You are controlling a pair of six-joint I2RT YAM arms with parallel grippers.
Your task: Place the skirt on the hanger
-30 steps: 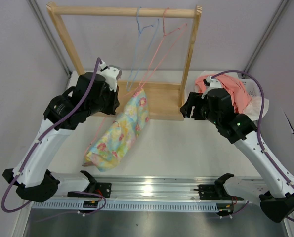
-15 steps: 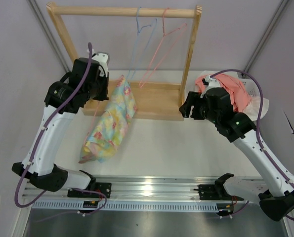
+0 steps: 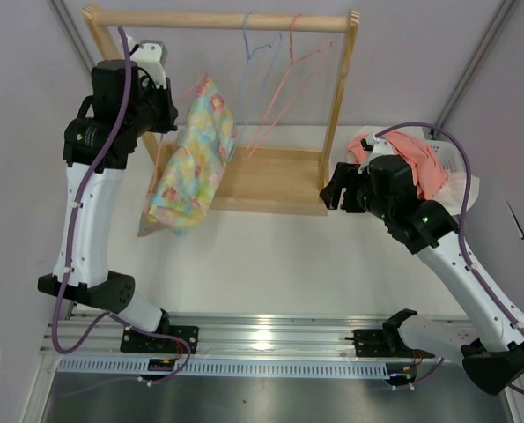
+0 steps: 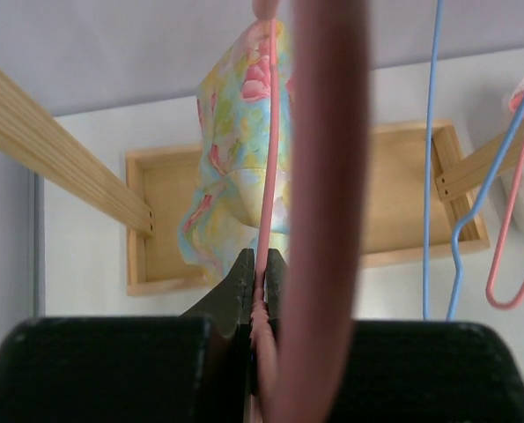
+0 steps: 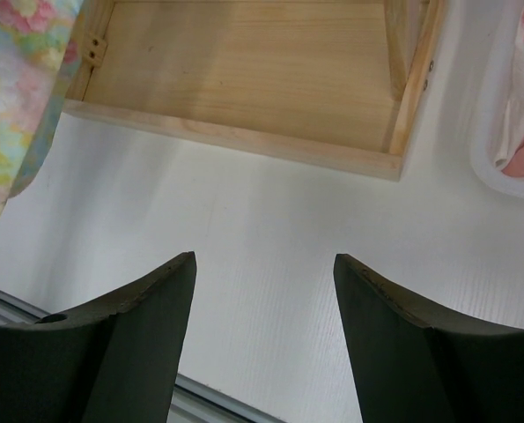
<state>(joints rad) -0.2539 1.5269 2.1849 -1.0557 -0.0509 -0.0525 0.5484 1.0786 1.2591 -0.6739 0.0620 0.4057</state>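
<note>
Skirt (image 3: pixel 189 159) and hanger (image 4: pixel 328 176) higher, in left jaws.

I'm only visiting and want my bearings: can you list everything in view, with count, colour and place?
table: one, white, beneath everything.
wooden rack: one, pale wood, far side of the table.
pink hanger: one, pink wire, held up near the rack's left post.
skirt: one, pastel yellow, blue, green with pink flowers, draped on the pink hanger.
light blue hanger: one, on the rack's bar.
second pink hanger: one, on the bar, right of the blue one.
tub: one, whitish, right of the rack.
coral-pink garment: one, in the tub.
left tool: one, black, shut on the pink hanger.
right tool: one, black, open, empty, above the table.
</note>
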